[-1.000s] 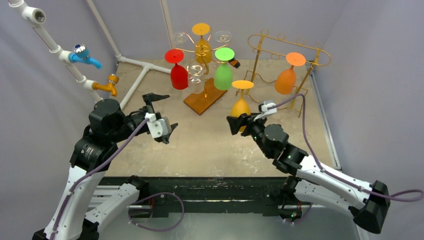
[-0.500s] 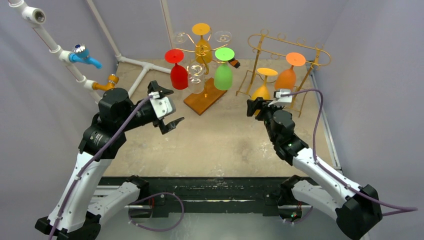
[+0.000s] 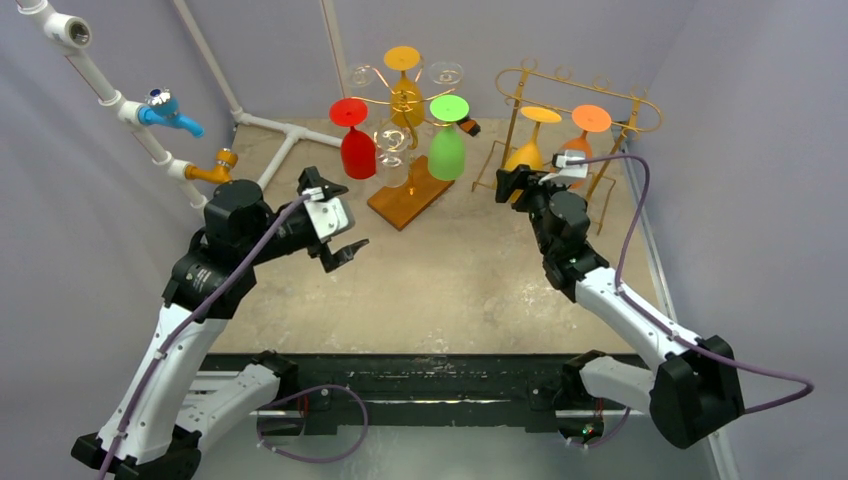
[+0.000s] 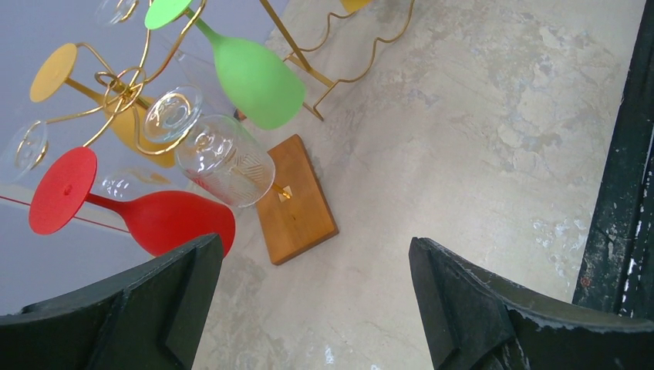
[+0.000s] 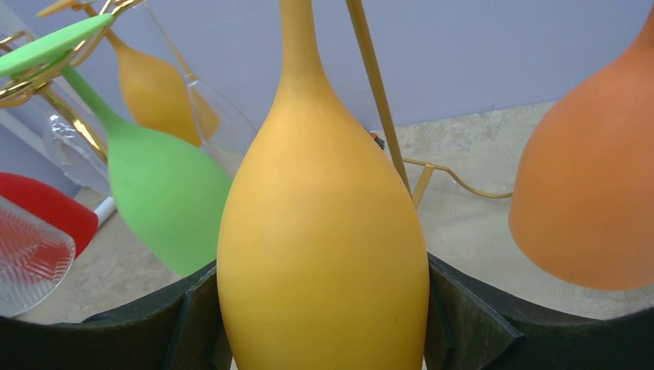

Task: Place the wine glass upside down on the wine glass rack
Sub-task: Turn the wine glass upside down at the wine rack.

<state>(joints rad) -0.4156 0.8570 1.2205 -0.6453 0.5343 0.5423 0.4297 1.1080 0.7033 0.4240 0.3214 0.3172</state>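
Observation:
The yellow wine glass [image 3: 522,158] is upside down, its round foot [image 3: 541,114] level with the top rails of the gold wine glass rack [image 3: 625,103] at the back right. My right gripper [image 3: 520,180] is shut on its bowl. In the right wrist view the bowl [image 5: 324,231] fills the gap between the fingers [image 5: 463,316], with a rack rod [image 5: 378,92] just behind the stem. I cannot tell whether the foot rests on the rails. An orange glass [image 3: 590,118] hangs on the same rack just to the right. My left gripper [image 3: 355,213] is open and holds nothing [image 4: 316,254].
A gold tree-shaped stand on a wooden base [image 3: 410,190] at back centre carries red [image 3: 357,150], green [image 3: 446,148], yellow and clear glasses. White pipes with a blue tap [image 3: 170,112] and an orange tap [image 3: 215,172] run along the left. The orange glass [image 5: 586,193] hangs close to my right finger.
My right arm carried the yellow glass from mid-table up and back to the gold rack, beside the orange glass. My left arm swung slightly right, still open.

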